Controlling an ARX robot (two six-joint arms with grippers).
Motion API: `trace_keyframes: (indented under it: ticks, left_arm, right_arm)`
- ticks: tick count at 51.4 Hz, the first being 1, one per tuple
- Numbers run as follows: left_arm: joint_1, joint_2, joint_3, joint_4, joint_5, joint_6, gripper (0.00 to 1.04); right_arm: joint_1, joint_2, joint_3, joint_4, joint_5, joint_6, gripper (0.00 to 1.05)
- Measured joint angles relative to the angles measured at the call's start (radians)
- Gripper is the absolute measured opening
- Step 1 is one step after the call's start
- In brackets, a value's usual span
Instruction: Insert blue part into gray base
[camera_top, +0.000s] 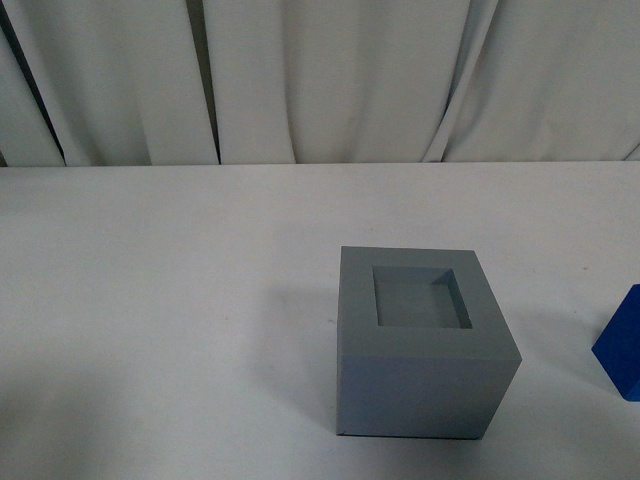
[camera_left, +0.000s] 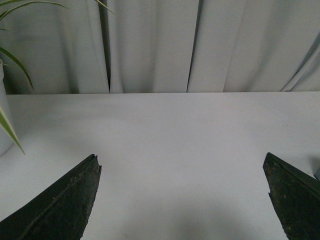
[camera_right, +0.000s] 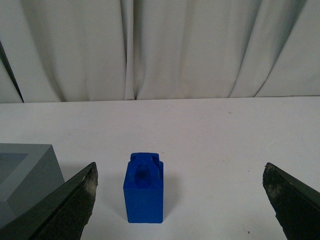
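Note:
The gray base is a matte cube with an empty square recess in its top; it stands on the white table right of centre in the front view. Its corner also shows in the right wrist view. The blue part stands upright on the table, loop handle up, to the right of the base; only its edge shows in the front view. My right gripper is open, short of the blue part, which sits nearer one finger. My left gripper is open over bare table. Neither arm shows in the front view.
White curtains hang behind the table's far edge. Green plant leaves and part of a white pot show in the left wrist view beside the left gripper. The table top is white.

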Motion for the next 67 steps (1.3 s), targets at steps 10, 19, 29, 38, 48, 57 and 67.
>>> trace_keyframes:
  ticks: [10,19,29,38,48,57,67]
  left_arm:
    - [0.0,0.0,0.0,0.0,0.0,0.0,0.99]
    - [0.0,0.0,0.0,0.0,0.0,0.0,0.99]
    - [0.0,0.0,0.0,0.0,0.0,0.0,0.99]
    - [0.0,0.0,0.0,0.0,0.0,0.0,0.99]
    - [0.0,0.0,0.0,0.0,0.0,0.0,0.99]
    - [0.0,0.0,0.0,0.0,0.0,0.0,0.99]
    - [0.0,0.0,0.0,0.0,0.0,0.0,0.99]
  right_arm:
    - [0.0,0.0,0.0,0.0,0.0,0.0,0.97]
    - [0.0,0.0,0.0,0.0,0.0,0.0,0.97]
    - [0.0,0.0,0.0,0.0,0.0,0.0,0.97]
    - [0.0,0.0,0.0,0.0,0.0,0.0,0.97]
    - [0.0,0.0,0.0,0.0,0.0,0.0,0.97]
    - [0.0,0.0,0.0,0.0,0.0,0.0,0.97]
    - [0.0,0.0,0.0,0.0,0.0,0.0,0.97]
